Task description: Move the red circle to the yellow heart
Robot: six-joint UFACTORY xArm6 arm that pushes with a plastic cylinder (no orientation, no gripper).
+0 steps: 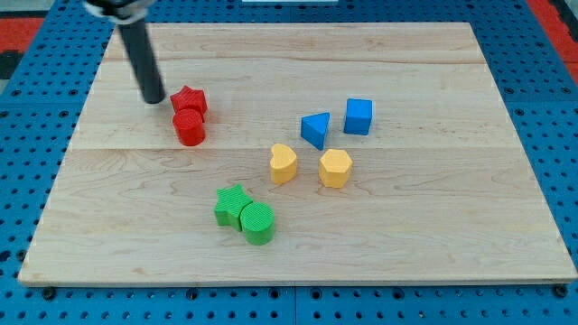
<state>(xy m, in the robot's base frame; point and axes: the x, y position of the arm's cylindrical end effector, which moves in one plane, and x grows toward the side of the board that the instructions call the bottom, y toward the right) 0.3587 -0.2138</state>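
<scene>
Rod tip (153,99) sits just left of the red star (191,99); no pincer on this arm, only a bare rod, nothing held.

Red circle (190,128) lies touching the red star's lower side, toward the view's left on the wooden board (433,235), below and right of the tip. Yellow heart (284,163) is well apart to the right, near the middle, yellow hexagon (335,168) beside it. Blue triangle (315,129) and blue cube (358,116) above those. Green star (232,205) touches green circle (257,222) lower down.
</scene>
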